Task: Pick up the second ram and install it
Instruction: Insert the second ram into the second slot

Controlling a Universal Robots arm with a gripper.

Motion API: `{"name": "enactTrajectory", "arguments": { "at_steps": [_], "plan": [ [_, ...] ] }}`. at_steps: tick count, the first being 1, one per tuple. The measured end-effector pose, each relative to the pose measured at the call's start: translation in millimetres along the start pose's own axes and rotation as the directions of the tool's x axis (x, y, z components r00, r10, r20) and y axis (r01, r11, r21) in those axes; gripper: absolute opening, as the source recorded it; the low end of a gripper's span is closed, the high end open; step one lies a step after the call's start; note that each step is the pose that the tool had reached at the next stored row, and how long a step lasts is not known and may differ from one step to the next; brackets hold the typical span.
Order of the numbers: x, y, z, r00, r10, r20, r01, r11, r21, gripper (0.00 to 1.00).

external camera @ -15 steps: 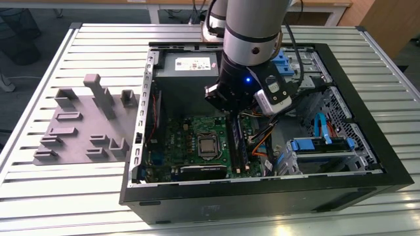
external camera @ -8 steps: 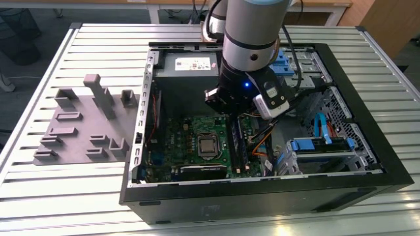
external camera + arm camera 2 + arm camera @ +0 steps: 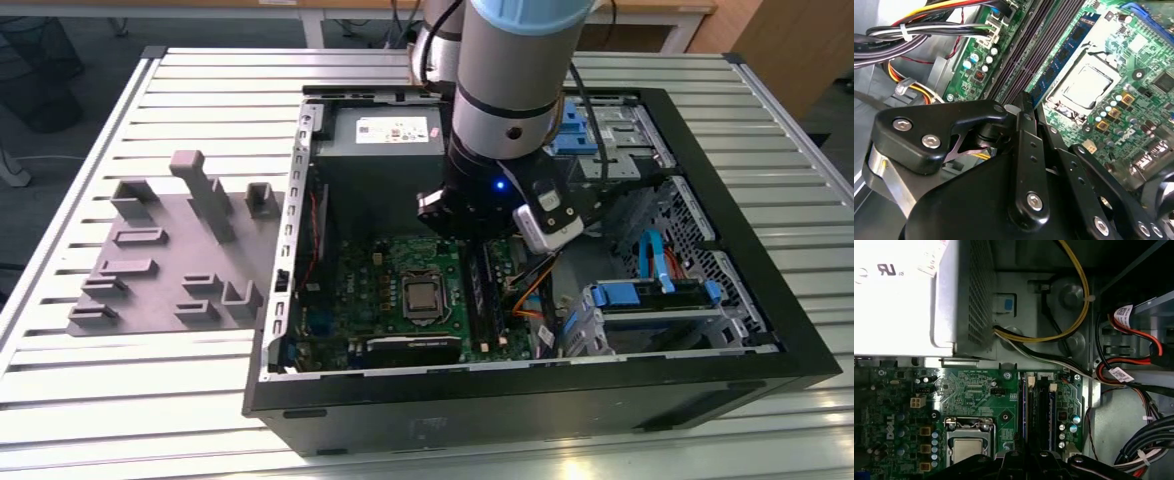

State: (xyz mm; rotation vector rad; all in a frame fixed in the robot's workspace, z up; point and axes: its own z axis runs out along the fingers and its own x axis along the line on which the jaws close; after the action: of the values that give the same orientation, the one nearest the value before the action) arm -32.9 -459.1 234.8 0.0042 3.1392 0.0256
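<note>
Beside the socket, ram (image 3: 1061,54) (blue), lengthwise in slot

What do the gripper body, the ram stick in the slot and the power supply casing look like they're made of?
Gripper: probably matte black metal or hard plastic, with silver screw heads in its links. Ram stick: blue circuit board, slightly glossy, carrying dark chips. Power supply casing: likely bare grey sheet metal, judging by its perforated vent holes.

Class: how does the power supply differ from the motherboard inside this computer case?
The power supply is a silver, perforated metal box; the motherboard is a flat green board. Cables leave the power supply; the motherboard carries slots and a socket. Both sit inside the case.
</note>
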Motion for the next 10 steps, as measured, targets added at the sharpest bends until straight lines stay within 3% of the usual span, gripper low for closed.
{"name": "enactTrajectory", "arguments": {
  "at_steps": [3,10],
  "plan": [
    [-0.8,-0.1,4.0,1.0000,0.003,0.0001,-0.003,1.0000,0.0000,0.14],
    [-0.9,-0.1,5.2,1.0000,0.003,0.0002,-0.003,1.0000,-0.0002,0.14]
  ]
}}
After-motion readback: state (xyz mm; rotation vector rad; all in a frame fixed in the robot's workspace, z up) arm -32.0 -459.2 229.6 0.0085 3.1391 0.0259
